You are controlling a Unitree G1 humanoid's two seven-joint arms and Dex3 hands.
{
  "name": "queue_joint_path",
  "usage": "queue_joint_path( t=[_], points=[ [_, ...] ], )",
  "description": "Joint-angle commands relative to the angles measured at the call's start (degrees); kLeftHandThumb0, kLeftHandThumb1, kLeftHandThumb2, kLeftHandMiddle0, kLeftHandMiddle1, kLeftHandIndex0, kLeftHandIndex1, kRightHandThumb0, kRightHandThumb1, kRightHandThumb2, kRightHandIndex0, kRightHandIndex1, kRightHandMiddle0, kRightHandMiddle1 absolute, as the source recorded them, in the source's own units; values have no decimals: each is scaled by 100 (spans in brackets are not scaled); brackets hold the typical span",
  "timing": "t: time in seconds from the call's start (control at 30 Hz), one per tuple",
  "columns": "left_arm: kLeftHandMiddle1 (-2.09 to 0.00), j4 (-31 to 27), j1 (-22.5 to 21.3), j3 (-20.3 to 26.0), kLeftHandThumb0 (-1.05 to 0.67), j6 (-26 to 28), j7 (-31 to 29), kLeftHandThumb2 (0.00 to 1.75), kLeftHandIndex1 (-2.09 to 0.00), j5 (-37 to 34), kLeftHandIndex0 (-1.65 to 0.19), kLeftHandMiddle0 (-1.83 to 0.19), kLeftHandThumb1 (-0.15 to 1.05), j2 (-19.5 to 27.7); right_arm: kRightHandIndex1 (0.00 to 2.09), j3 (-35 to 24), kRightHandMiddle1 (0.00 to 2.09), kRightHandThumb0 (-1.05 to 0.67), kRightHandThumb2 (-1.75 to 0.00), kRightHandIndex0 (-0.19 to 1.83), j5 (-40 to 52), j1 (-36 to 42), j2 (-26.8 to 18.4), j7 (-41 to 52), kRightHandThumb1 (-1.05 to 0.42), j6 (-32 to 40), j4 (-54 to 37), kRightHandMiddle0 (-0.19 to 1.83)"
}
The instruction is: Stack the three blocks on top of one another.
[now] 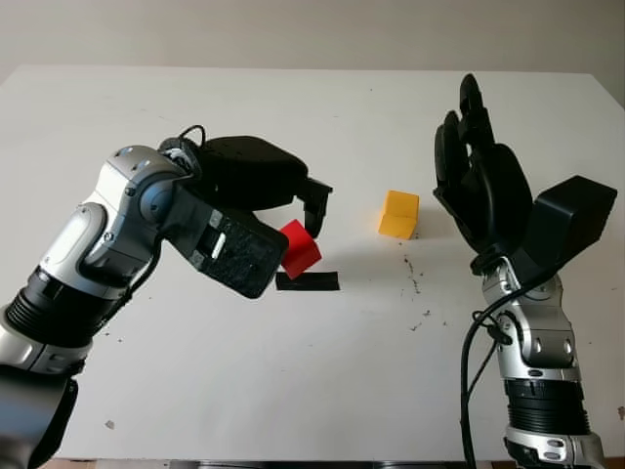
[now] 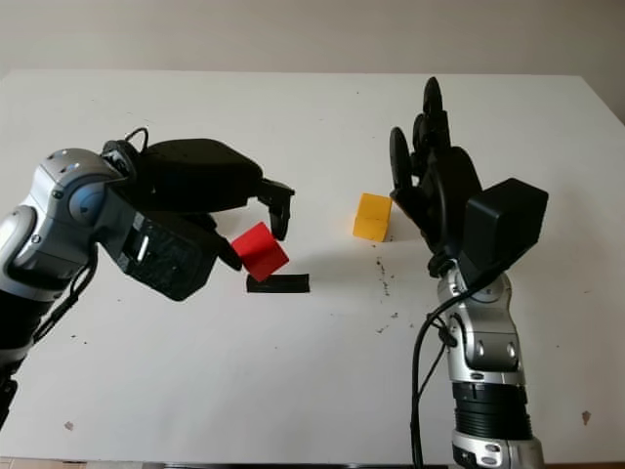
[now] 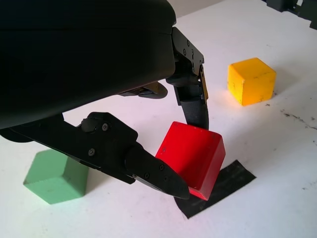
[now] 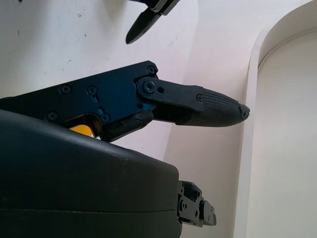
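My left hand (image 2: 258, 242) is shut on a red block (image 1: 301, 250), which it holds tilted just over a black tape strip (image 1: 322, 281) at mid-table. One finger (image 3: 194, 106) presses the block's far side and the thumb (image 3: 153, 173) its near side. A green block (image 3: 55, 176) sits on the table beside the thumb, under the hand's shell. A yellow block (image 1: 399, 214) stands alone on the table to the right of the red one. My right hand (image 1: 467, 137) is open and raised upright above the table, just right of the yellow block.
The white table (image 1: 293, 391) reaches to a far edge against the wall. Small dark scuff marks (image 1: 415, 283) dot the surface in front of the yellow block.
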Motion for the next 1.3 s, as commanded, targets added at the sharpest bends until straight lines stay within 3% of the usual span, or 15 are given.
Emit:
queue_joint_path(
  t=[0.0, 0.3, 0.53, 1.27],
  points=[
    [-6, 73, 70, -47, -29, 13, 35, 5, -132, 0, -30, -32, 101, -31, 0, -10, 0, -71, -59, -19, 21, 43, 23, -14, -105, 23, -137, -19],
    [-5, -7, 80, -264, -40, 239, -164, 6, -141, 223, -27, -30, 103, -121, 0, 24, 0, -72, -58, -19, 14, 82, 18, -59, -105, 94, -225, -19],
    [-8, 95, -21, -407, -44, 166, -202, 6, -179, 370, -30, -35, 104, -224, 0, 41, 0, -71, -59, -19, -12, 100, 8, -68, -105, 103, -239, -19],
    [-6, 298, -38, -407, -42, 189, -77, 5, -179, 393, -28, -36, 104, -471, 0, 57, 0, -70, -61, -19, -12, 97, 16, -56, -105, 80, -196, -19]
  ],
)
